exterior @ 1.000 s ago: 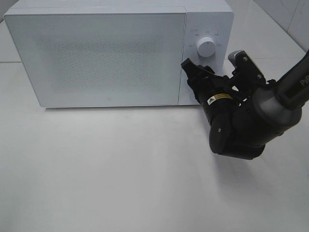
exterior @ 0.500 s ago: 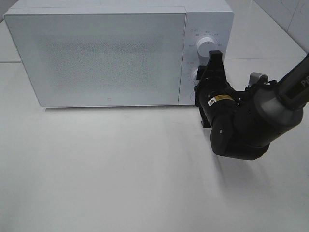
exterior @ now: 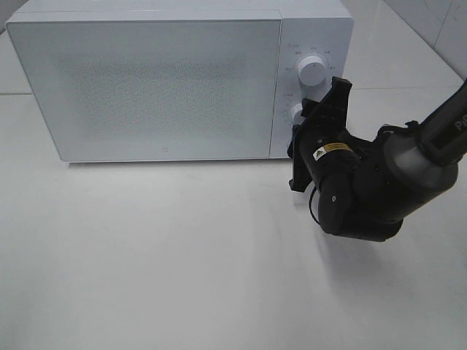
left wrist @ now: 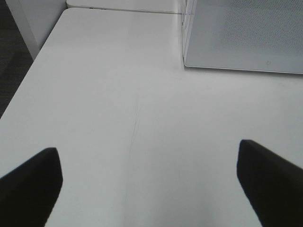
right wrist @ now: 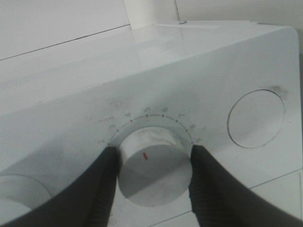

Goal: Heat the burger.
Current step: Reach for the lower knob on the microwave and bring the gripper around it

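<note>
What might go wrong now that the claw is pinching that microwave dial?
The right gripper pinches the round dial only at its sides, so its fingers may slip when twisting. It could also overshoot on the numbered scale. The burger is not visible behind the shut microwave door.

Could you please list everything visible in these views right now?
microwave: one, white, door shut, at the back of the table
upper knob: one, white, on the microwave's control panel
lower knob: one, white with a red mark, below the upper knob
round button: one, white, on the panel next to the lower knob
table: one, white, under everything
left gripper: one, black, open over bare table
right gripper: one, black, fingers closed on both sides of the lower knob
</note>
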You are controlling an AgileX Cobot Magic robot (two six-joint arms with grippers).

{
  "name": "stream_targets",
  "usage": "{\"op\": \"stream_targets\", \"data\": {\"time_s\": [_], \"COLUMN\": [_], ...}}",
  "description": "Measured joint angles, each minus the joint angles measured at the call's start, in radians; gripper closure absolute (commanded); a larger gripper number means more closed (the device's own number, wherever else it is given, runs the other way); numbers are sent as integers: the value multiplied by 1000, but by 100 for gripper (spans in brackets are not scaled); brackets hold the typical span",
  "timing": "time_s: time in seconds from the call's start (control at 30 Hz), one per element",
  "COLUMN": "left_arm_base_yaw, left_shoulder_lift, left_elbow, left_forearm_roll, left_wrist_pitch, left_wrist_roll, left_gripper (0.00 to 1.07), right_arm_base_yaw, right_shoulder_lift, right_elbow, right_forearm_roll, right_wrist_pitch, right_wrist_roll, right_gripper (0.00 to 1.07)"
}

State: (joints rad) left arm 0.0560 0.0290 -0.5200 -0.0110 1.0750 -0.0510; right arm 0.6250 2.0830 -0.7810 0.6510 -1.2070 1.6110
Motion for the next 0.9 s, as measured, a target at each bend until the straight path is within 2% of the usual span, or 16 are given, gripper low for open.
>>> {"op": "stream_targets", "data": {"time_s": [0.37,0.47,0.53,0.63,0.7,0.77,0.8,0.9], "left_arm_base_yaw": [0,0,0,0,0,0,0,0], "left_shoulder_lift": [0,0,0,0,0,0,0,0], "left_elbow": [0,0,0,0,0,0,0,0], "left_forearm_roll": [0,0,0,0,0,0,0,0], "left_wrist_pitch": [0,0,0,0,0,0,0,0], "left_wrist_roll": [0,0,0,0,0,0,0,0], "left_gripper": [15,15,15,15,15,15,15,15], "right_arm_base_yaw": [0,0,0,3,5,6,8,12], "right_shoulder_lift": [0,0,0,0,0,0,0,0], "right_elbow": [0,0,0,-1,-2,-4,-6,-9], "right_forearm_roll": [0,1,9,22,34,40,53,68], "right_wrist_pitch": [0,0,0,0,0,2,2,4], "right_wrist_roll": [-3,-8,-12,-14,-30,-38,-48,-59], "right_gripper": [106,102,97,94,83,80,73,69]}}
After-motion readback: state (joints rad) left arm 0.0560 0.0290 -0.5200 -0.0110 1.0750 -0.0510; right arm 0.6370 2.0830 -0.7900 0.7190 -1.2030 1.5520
